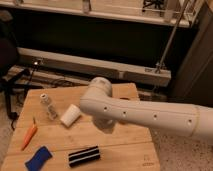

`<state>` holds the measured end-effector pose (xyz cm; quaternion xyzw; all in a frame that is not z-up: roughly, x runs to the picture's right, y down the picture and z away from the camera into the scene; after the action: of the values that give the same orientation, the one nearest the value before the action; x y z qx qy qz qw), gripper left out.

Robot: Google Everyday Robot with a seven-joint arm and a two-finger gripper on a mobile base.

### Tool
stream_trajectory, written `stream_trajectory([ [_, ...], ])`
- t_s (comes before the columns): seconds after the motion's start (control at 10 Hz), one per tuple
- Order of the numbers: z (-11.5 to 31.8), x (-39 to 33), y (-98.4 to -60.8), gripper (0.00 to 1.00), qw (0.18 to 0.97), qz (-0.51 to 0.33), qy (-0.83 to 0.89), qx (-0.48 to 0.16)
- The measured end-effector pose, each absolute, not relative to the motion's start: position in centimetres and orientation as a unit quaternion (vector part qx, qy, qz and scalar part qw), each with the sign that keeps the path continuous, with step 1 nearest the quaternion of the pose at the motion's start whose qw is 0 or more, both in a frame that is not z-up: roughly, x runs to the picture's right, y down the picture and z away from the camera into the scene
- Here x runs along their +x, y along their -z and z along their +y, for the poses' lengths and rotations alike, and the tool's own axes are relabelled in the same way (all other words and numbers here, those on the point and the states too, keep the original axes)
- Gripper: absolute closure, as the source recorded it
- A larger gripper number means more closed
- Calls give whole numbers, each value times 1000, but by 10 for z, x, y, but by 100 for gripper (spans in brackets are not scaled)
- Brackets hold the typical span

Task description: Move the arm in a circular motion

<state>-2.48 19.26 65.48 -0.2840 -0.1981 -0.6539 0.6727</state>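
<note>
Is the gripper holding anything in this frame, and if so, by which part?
Cannot be told: the gripper can't be made out clearly. The arm shows, its elbow over the wooden table.

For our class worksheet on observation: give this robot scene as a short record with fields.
arm: white, reaching in from the right, elbow above the table's middle
gripper: can't be made out clearly
table: wooden
left side: bottle upright, white cup on its side, carrot
front edge: blue cloth, striped block
</note>
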Motion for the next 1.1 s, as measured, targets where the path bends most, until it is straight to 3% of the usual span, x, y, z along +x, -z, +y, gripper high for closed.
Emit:
stream_trajectory([
  [0.3,202,-132,-668,100,577,-280,732,-230],
  [0.7,85,-214,-709,100,532,-222,807,-126],
  [1.1,-26,-155,-772,100,607,-137,778,-88],
])
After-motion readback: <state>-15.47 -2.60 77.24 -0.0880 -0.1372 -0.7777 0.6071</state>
